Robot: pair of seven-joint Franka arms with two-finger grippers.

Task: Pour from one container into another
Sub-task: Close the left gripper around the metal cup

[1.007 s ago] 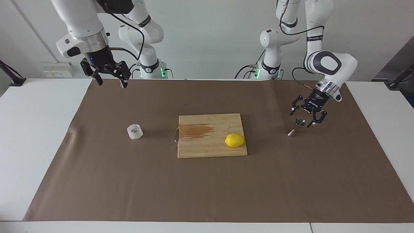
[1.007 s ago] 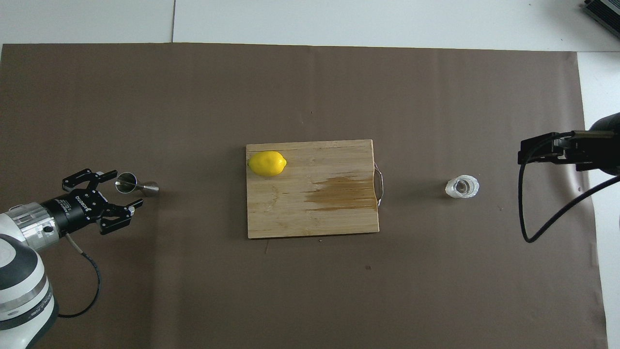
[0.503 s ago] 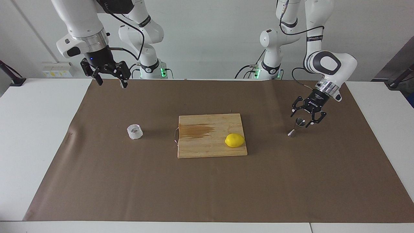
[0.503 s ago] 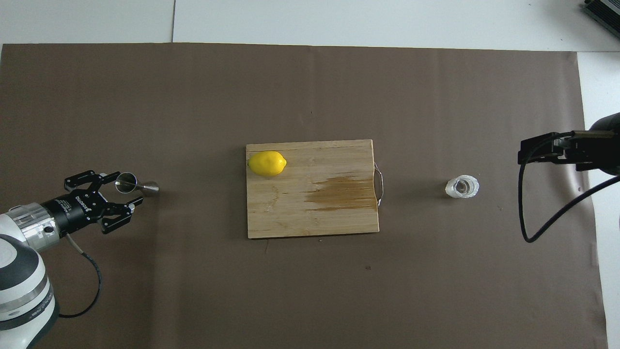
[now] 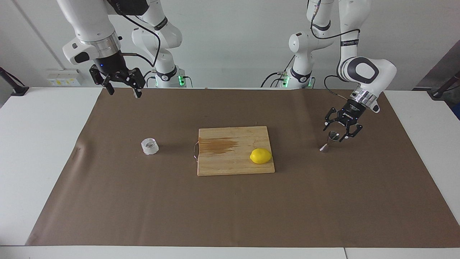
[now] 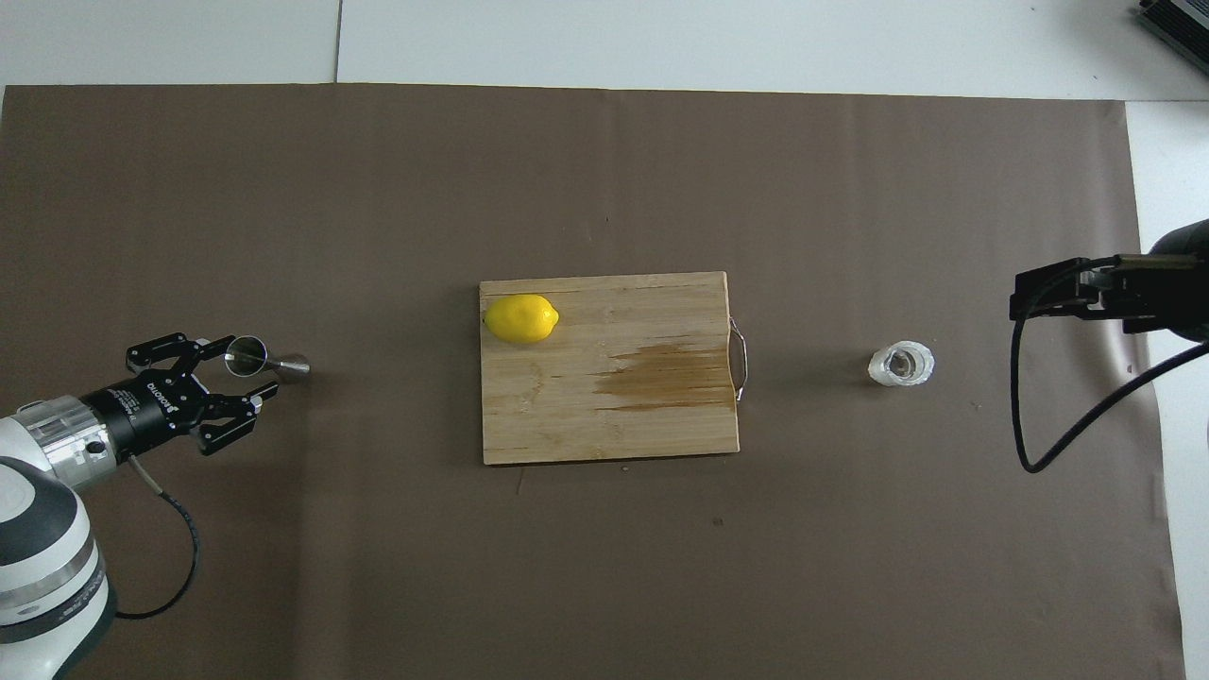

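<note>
The steel jigger (image 5: 329, 141) (image 6: 265, 362) stands on the brown mat toward the left arm's end of the table. My left gripper (image 5: 336, 132) (image 6: 249, 366) is low at it, tilted, its fingers on either side of the jigger's upper cup with a small gap still showing, so it is open. The clear faceted glass tumbler (image 5: 150, 146) (image 6: 902, 365) stands alone toward the right arm's end. My right gripper (image 5: 124, 92) (image 6: 1022, 297) hangs open, high above the mat's right end, well apart from the tumbler, and waits.
A wooden cutting board (image 5: 230, 163) (image 6: 604, 430) with a dark wet stain and a wire handle lies mid-table between the two containers. A yellow lemon (image 5: 261, 156) (image 6: 520, 318) rests on the board's corner toward the jigger. The brown mat (image 5: 230, 208) covers most of the table.
The left gripper's fingers have drawn in around the jigger's upper cup. The right arm, the tumbler and the lemon have not moved.
</note>
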